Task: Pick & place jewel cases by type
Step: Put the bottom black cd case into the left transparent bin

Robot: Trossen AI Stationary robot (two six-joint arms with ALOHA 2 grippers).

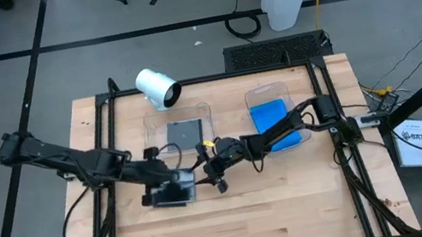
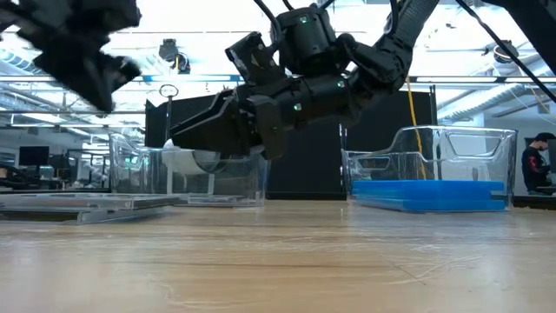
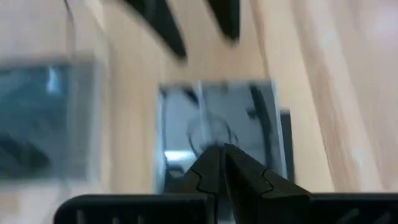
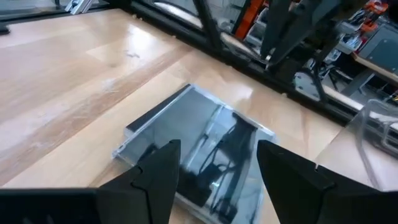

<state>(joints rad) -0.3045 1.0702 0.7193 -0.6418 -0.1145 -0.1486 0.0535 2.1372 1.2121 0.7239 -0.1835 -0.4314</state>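
A dark grey, clear jewel case [image 1: 183, 198] lies flat on the wooden table; it also shows in the right wrist view [image 4: 199, 130] and the left wrist view [image 3: 217, 118]. My left gripper [image 3: 219, 157] hovers above it, shut and holding nothing. My right gripper [image 4: 217, 165] stands open just right of the case, its fingers pointing toward the table's left and clear of the case. In the low view it is off the table [image 2: 195, 139]. Another grey case [image 1: 185, 133] lies in the left clear tray. Blue cases [image 1: 270, 118] lie in the right clear tray.
Two clear trays stand side by side at the table's far middle, the left one [image 1: 202, 109] and the right one [image 1: 275, 88]. A white cylinder [image 1: 158, 88] lies on its side at the far left. The black frame rails [image 1: 105, 137] run along the table's sides.
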